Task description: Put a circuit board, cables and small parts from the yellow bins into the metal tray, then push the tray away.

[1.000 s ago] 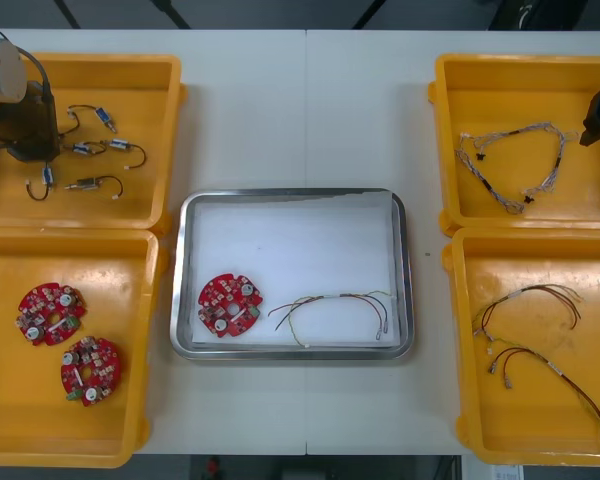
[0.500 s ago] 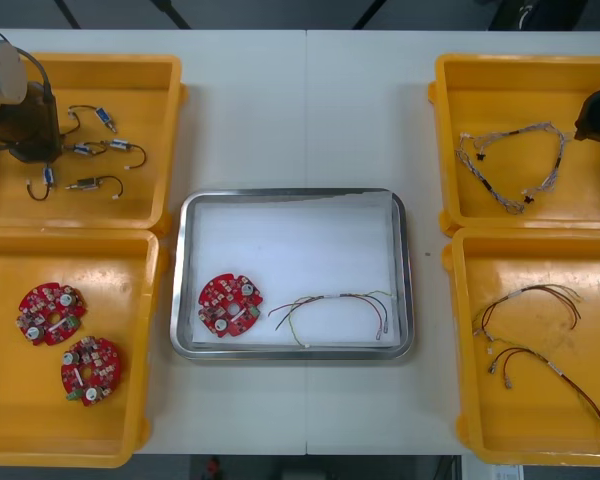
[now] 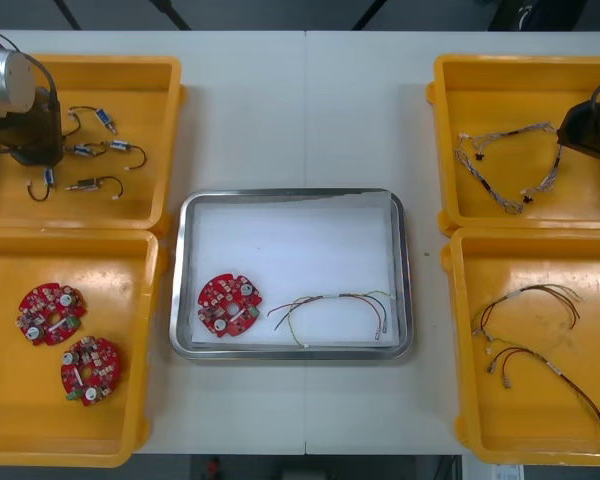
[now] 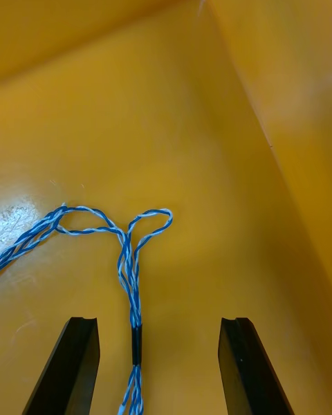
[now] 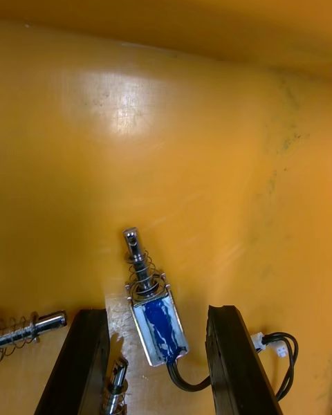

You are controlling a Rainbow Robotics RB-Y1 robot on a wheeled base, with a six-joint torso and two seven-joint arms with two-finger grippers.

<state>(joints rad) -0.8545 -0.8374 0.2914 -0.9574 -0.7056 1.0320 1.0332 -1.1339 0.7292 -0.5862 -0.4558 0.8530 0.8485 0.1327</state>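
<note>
Front: metal tray (image 3: 295,193) centre, circuit board (image 3: 229,304) inside.
Right wrist: right gripper (image 4: 158,325) released, astride twisted blue and white cable (image 4: 128,263), far right bin (image 4: 104,76). Probably limp, light: pinch its black sleeve (image 4: 136,342).
Left wrist: left gripper (image 5: 158,315) released around small metal part (image 5: 160,330). Likely rigid, slick: you clamp its body.

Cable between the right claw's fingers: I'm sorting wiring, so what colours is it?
Twisted blue and white cable, with a black sleeve; the right wrist view shows it best.

My left arm (image 3: 2,78), at ten o'clock, is a silver cylinder above black; my jaws are flat black slabs.
</note>
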